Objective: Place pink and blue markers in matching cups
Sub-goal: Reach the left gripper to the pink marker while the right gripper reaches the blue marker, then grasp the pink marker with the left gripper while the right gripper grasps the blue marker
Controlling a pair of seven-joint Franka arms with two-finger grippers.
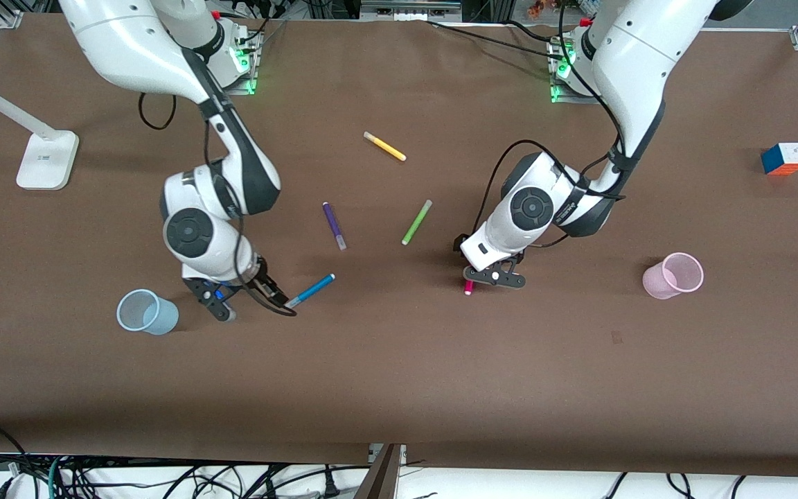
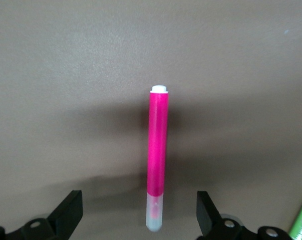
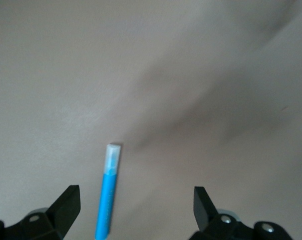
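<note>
The left claw (image 2: 135,215) is spread wide over the pink marker (image 2: 157,155) on the bench (image 1: 399,374). The right claw (image 3: 135,210), also apart, is over the blue marker (image 3: 107,202).

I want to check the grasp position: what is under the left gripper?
Under the left gripper, on the brown table, lies the pink marker, between its open fingers and untouched. In the front view the gripper covers most of the marker; only one end shows.
</note>
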